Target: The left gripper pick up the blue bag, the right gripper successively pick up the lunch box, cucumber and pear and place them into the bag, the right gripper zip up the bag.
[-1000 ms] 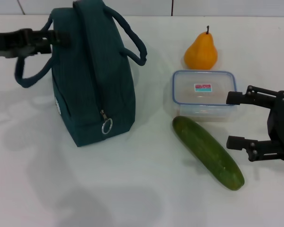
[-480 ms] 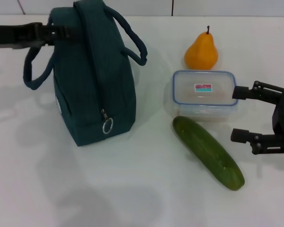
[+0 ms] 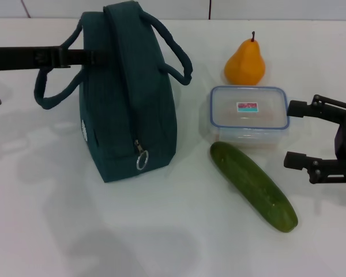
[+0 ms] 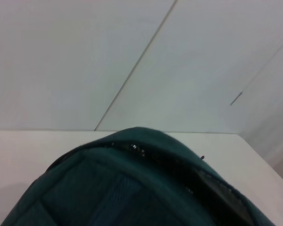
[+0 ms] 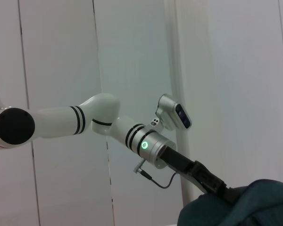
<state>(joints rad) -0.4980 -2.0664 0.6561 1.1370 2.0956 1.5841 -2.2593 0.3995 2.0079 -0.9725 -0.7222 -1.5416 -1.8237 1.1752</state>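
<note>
The blue bag (image 3: 130, 92) is standing upright on the white table (image 3: 161, 231), left of centre, its zipper ring (image 3: 141, 162) hanging at the near end and a small round white logo (image 3: 84, 129) showing on its left side; nothing on that logo can be read. The left gripper (image 3: 86, 56) is reaching in level from the left edge, its tip at the bag's upper left side where the left loop handle (image 3: 55, 95) is arching out; the fingers are running into the dark fabric and I cannot tell for sure whether they are open or closed. The left wrist view is showing only the bag's top seam (image 4: 141, 150) up close against a pale wall. From the right wrist view, the left arm's silver wrist with a green light (image 5: 148, 147) is angling down onto the bag's top. To the right, the pear (image 3: 245, 63) is sitting farthest back, with the lunch box (image 3: 249, 112) just in front of it, carrying a small pink-and-teal sticker (image 3: 248, 107) whose print is too small to read. The cucumber (image 3: 252, 186) is lying diagonally right at the box's near edge. The right gripper (image 3: 297, 134) is waiting at the right edge, fingers spread wide and holding nothing, the upper finger just beside the box's right end.
</note>
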